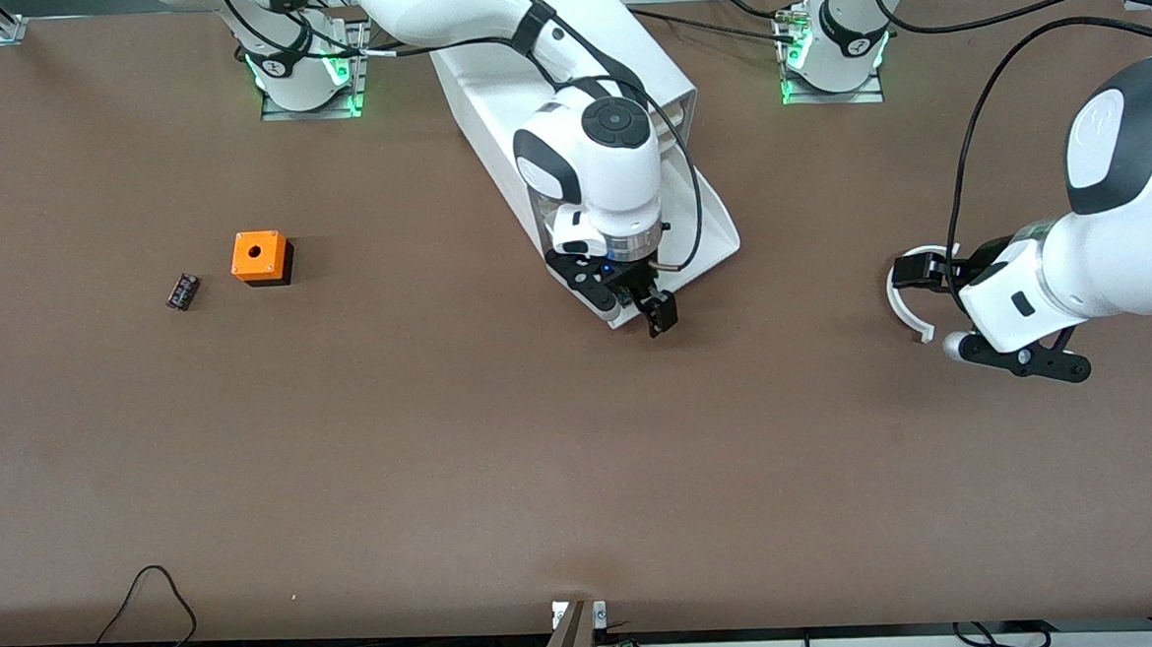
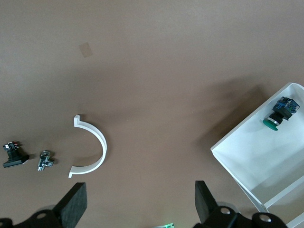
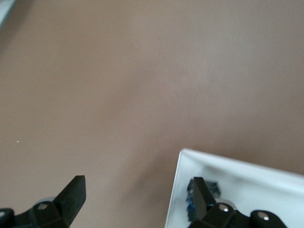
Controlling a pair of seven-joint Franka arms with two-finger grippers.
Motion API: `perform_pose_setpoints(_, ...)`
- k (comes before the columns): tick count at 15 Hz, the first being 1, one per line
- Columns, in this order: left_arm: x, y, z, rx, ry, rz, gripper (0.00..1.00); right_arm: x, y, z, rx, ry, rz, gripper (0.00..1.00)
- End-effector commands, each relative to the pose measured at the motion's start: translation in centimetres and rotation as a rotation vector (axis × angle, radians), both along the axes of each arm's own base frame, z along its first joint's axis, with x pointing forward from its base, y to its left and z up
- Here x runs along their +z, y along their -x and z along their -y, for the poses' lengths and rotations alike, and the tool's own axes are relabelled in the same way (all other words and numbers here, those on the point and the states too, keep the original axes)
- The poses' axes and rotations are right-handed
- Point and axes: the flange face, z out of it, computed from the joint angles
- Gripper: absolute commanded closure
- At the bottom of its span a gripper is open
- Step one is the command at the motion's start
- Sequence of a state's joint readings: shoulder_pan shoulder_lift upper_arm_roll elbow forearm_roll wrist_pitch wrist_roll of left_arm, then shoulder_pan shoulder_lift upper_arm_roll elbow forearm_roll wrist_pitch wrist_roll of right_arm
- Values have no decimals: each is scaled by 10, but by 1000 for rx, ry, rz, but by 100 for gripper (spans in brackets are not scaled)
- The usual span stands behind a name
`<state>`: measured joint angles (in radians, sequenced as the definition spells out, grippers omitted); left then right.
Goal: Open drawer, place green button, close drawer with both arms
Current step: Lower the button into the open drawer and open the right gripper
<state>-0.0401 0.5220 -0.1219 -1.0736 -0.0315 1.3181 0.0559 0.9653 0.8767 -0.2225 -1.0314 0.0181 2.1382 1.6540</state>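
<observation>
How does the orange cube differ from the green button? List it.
The orange cube stands on the bare table toward the right arm's end; the green button is in the open drawer. The cube sits upright, hole upward; the button lies on its side. Both are small and lie free, ungripped.

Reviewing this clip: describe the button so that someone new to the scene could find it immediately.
Start at the white cabinet mid-table, between the arm bases. Its lowest drawer is pulled out, with the right gripper over it. The button lies on its side inside: green cap, black middle, blue base, the only thing visible in that white tray.
</observation>
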Motion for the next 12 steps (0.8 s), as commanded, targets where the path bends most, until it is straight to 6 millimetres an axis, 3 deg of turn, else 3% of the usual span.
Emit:
perform_pose_setpoints(1,2,-7,7,43,-19,40,0,48,-28,46,111,31,-55,0)
perform_pose_setpoints(3,-5,-17,7,115,11,90,0,72,-47,81,233,25,-100,0)
perform_pose_setpoints(7,-35,-23,31,334,20,102,0,97,-78,154,411,77,-159,0)
perform_pose_setpoints(9,-55,-22,54,409,6,109,1,99,-87,190,477,65,-179,0)
perform_pose_setpoints(12,-90,-15,89,528,-23,107,1,108,-104,258,565,71,-187,0)
